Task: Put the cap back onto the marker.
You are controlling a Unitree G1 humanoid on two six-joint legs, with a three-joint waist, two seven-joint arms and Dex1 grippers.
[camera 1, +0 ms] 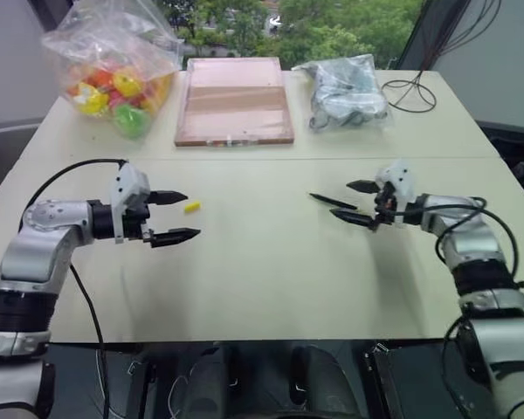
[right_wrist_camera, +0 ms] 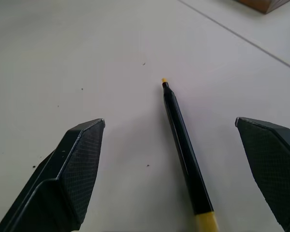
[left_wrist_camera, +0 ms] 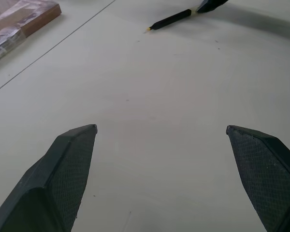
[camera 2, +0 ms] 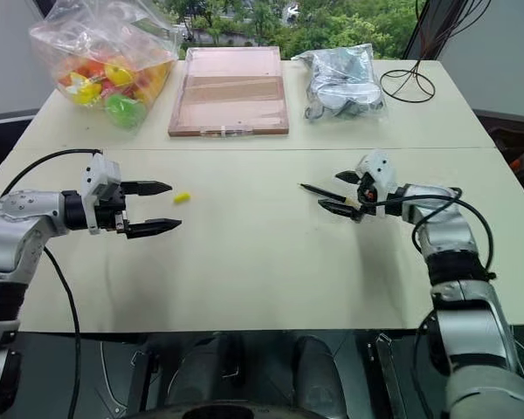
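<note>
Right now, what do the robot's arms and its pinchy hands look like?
Both arms are shiny silver metal with black bands at the joints. A black cable loops along each one. Near each wrist sits a white blocky part. The left gripper and right gripper each have two black pointed fingers, with a tiny bumpy grid pattern on the inside.

Desk (camera 1: 271, 279): matt, smooth, pale laminate w/ faint specks. Marker (right_wrist_camera: 183, 145): glossy black plastic. Cap (camera 1: 192, 207): yellow plastic. Right tool (right_wrist_camera: 171, 169) fingers (right_wrist_camera: 77, 169): matt black, fine cross-hatch texture. Tray (camera 1: 234, 100) at far edge: wood-look. Bags (camera 1: 113, 52): clear crinkly plastic.
</note>
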